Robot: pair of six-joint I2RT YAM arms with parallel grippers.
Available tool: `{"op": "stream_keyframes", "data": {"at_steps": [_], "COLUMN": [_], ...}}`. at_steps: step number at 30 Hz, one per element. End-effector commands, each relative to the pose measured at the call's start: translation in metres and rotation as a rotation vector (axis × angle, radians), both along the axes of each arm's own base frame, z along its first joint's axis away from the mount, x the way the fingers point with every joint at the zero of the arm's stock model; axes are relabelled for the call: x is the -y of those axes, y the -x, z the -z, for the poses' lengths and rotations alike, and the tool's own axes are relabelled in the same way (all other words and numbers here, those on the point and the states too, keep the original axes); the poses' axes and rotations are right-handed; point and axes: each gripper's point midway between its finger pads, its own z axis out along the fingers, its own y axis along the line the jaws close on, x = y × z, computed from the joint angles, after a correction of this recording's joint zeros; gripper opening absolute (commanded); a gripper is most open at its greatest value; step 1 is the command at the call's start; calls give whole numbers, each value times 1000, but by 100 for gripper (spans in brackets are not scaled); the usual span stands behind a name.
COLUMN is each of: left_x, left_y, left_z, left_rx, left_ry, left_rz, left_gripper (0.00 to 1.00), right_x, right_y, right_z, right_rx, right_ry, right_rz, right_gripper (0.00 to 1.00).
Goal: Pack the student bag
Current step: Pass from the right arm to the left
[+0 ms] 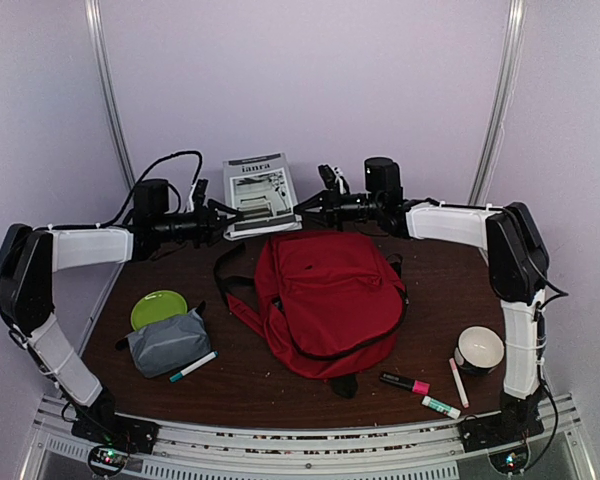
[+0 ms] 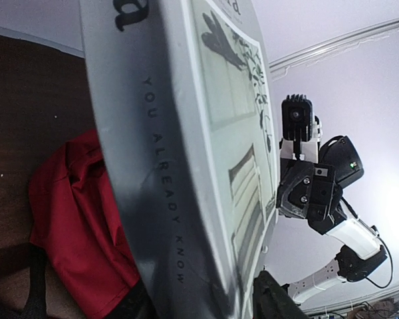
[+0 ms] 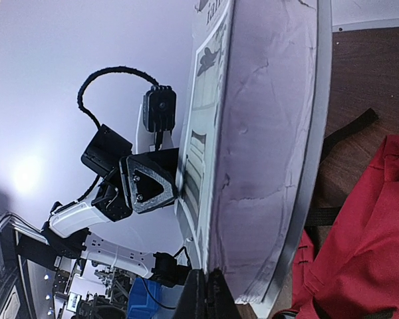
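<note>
The right gripper is clamping the book above the bench's back edge. The left gripper is straddling it, grip uncertain. It needs firming before the book is tilted toward the backpack.

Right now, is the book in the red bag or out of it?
Out. The book is up behind the student bag, between the left gripper and the right gripper.

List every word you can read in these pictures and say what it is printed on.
"YOU ALREADY KNOW": on the grey face of the book.
"ianra", uncertain: the book's front-cover title, blurred in the top view.
Small print above the title: too small to read.
</note>
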Motion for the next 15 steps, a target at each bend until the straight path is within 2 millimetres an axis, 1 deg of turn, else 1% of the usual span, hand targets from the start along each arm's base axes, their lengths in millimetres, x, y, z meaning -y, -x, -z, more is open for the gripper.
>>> {"op": "stream_keyframes", "data": {"at_steps": [1,4,6,8,9,10,11,13,15], "left_x": [16,16,16,16,16,16,15,13,10], "left_y": [7,5,5,6,7,8,9,11,14], "left_z": [-27,-23,-21,-22,-23,-26,-28,-28,-32], "left_rx": [78,67,58,61,63,69,74,80,98], "left_ry": [66,61,61,66,68,67,61,14,-38], "left_rz": [78,74,74,81,84,84,84,83,83], "left_gripper": [47,34,33,29,27,27,26,25,24], "right_x": [-4,-4,-3,-2,0,2,5,12,24], "right_y": [0,-1,-1,-1,-2,-3,-3,0,0], "right_z": [-15,-12,-9,-7,-7,-6,-6,-10,-13], "right_rx": [69,65,65,73,78,85,96,157,220], "right_ry": [-17,-11,-2,10,12,15,22,43,93], "right_rz": [-7,-6,-1,3,4,7,4,-13,7], "right_gripper": [0,0,0,0,3,10,15,22,38]}}
